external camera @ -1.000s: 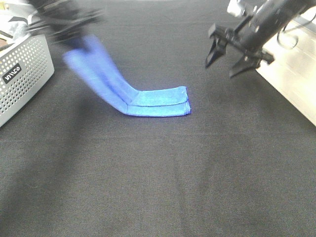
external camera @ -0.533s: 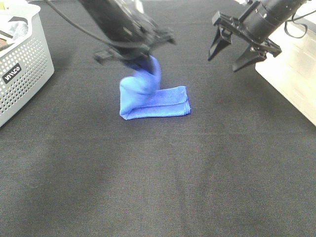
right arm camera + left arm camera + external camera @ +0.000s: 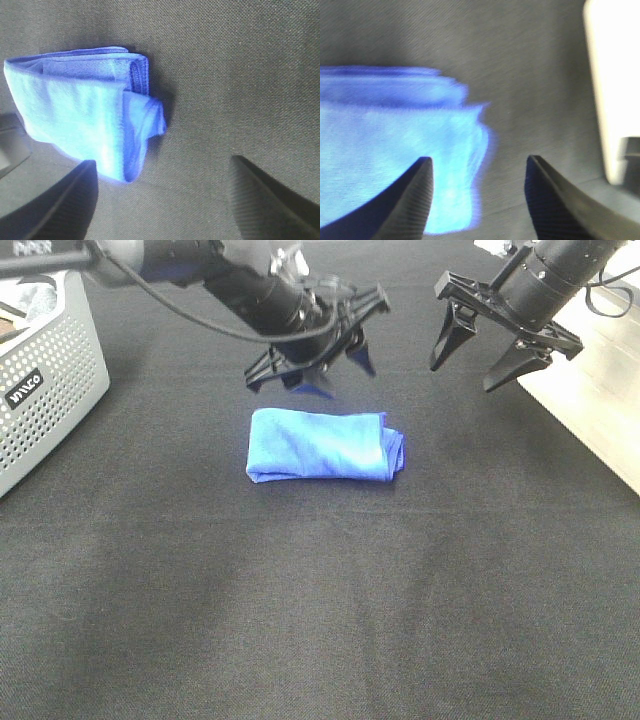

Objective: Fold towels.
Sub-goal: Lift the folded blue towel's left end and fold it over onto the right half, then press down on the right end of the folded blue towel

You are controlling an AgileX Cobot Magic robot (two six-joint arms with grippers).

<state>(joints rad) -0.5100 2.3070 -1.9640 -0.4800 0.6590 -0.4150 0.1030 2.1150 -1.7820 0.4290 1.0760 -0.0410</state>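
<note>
As the high camera looks across the work surface, the black fabric table [image 3: 320, 640] fills the near field.

1. Towel. The blue towel [image 3: 318, 445] lies flat near the middle of the table, folded into a compact rectangle with its long side running left to right. At its right end one layer protrudes loosely past the folded stack. The right wrist view shows the stacked hemmed edges at that end [image 3: 75, 115].
2. Left gripper. The left gripper [image 3: 312, 378] hovers just beyond the towel's far edge, clear of the cloth. Its jaws are spread and nothing sits between them. The left wrist view shows both dark fingers [image 3: 415, 200] standing apart above the towel's end.
3. Right gripper. The right gripper [image 3: 465, 375] is raised to the right, well apart from the towel. Its jaws are spread wide and empty.
4. Surroundings. A perforated grey basket [image 3: 50, 390] stands at the left edge. A pale surface [image 3: 600, 410] borders the table at the far right.
</note>
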